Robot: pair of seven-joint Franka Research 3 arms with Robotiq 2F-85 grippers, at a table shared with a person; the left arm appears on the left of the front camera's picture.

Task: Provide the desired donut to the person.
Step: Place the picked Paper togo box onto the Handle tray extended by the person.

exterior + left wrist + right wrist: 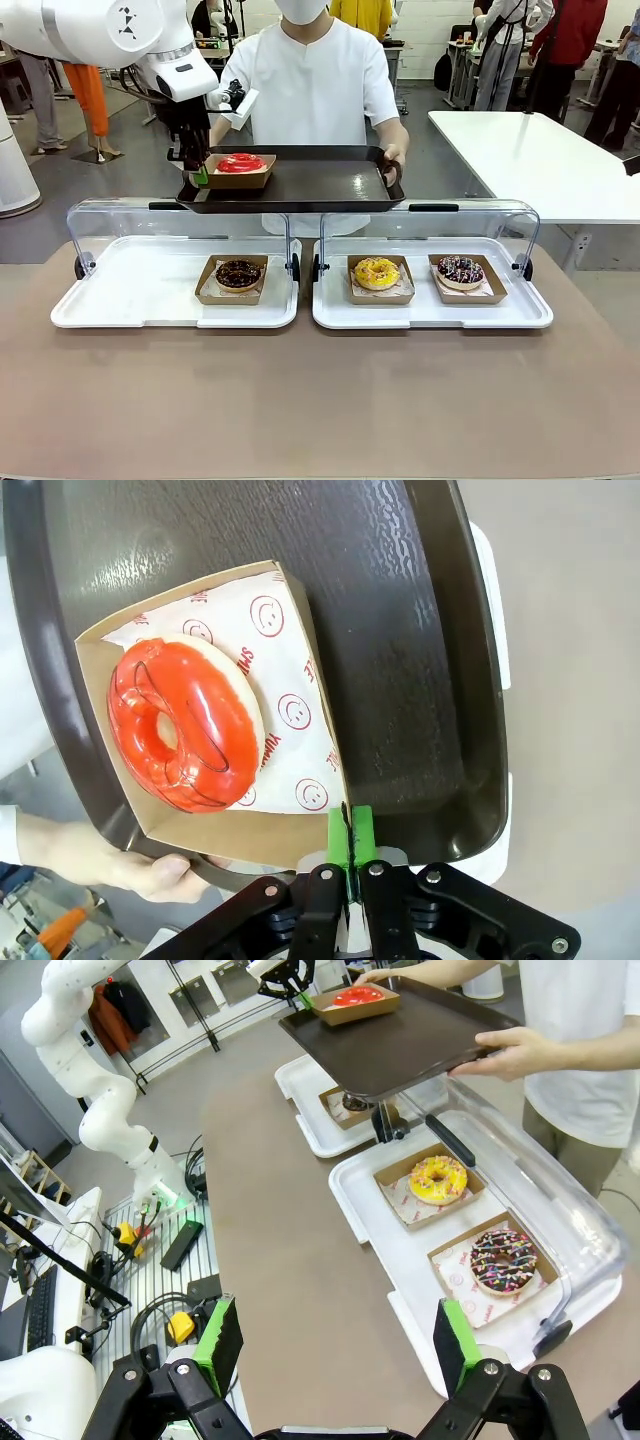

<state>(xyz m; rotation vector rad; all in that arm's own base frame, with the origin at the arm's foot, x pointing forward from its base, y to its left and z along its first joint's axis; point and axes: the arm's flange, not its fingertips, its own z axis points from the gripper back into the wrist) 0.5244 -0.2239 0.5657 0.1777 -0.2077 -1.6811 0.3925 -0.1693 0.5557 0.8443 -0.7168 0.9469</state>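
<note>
Black plastic serving tray (330, 185), upper left: left gripper (203, 178) clenched on thin brown cardboard boat (240, 181) rim (likely light, floppy; red glazed donut (241, 162) smudges).

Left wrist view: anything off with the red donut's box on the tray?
Nothing stands out. The red donut sits whole in its box, with no spill on the dark tray. The left gripper is shut on the box's wall.

Front view looks slightly down across the table (320, 400) at the person (315, 80), with the tray (330, 185) at upper centre. Left wrist view looks straight down, close over that tray. Right wrist view looks obliquely along the table from far back. All three share the tray.
</note>
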